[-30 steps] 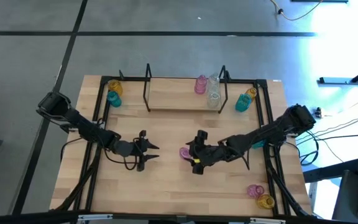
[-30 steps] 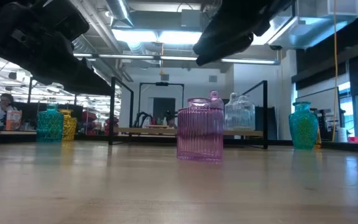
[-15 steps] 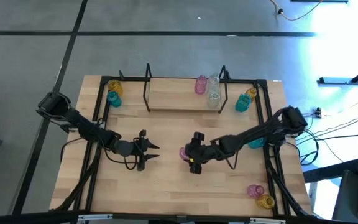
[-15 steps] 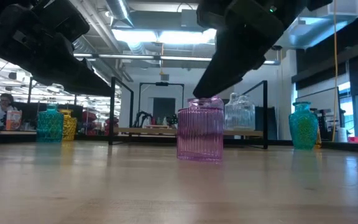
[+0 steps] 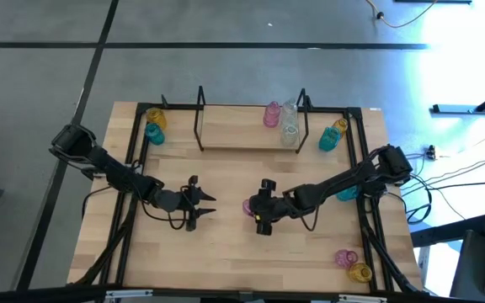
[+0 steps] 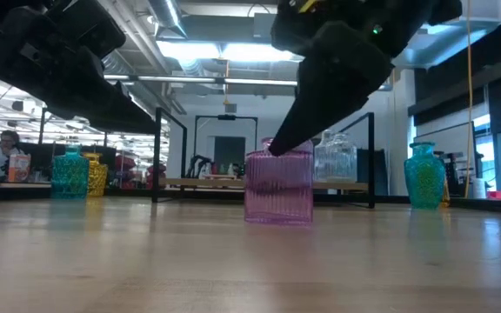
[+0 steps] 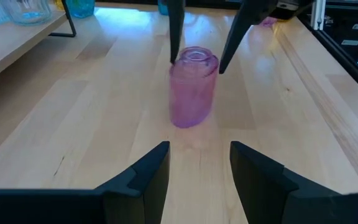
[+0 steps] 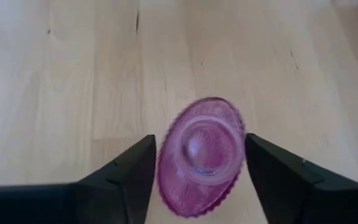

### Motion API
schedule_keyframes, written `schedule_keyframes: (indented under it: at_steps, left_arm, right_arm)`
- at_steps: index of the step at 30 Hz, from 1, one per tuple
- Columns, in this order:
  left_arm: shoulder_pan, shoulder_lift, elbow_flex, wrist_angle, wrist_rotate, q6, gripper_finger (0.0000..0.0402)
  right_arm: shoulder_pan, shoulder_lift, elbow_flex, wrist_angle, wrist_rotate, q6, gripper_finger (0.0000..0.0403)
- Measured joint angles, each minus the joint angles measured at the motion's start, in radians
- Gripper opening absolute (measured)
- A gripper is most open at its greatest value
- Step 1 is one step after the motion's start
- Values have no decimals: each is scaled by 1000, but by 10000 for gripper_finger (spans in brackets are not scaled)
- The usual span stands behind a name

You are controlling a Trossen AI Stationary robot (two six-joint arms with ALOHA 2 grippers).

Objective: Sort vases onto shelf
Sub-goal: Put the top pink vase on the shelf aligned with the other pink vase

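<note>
Fingers flanking pink vase

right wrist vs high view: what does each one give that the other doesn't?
Right wrist only: a top-down look into the pink vase, with a finger on either side of it, not yet touching.
High only: the shelf already holding a pink vase and clear vases, vases off both shelf ends and near the front right corner, and the left gripper waiting open mid-table.
Both: the right gripper over the pink vase on the tabletop.
</note>
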Motion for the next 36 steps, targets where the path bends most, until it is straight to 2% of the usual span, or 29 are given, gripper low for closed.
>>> schedule_keyframes:
  at_steps: [7, 11, 23, 32, 36]
  left_arm:
    - [0, 0, 0, -4, -1, 0, 162]
    - [0, 0, 0, -5, -1, 0, 162]
    - [0, 0, 0, -6, -1, 0, 162]
    - [0, 0, 0, -6, -1, 0, 162]
    - [0, 0, 0, -6, -1, 0, 162]
  right_arm:
    - [2, 0, 2, 6, 1, -5, 155]
    - [2, -1, 3, 4, 2, -7, 135]
    - [2, -17, 0, -22, 26, -44, 125]
    - [-9, -131, -2, -122, 45, -117, 124]
    - [-48, -186, -2, -170, 54, -149, 124]
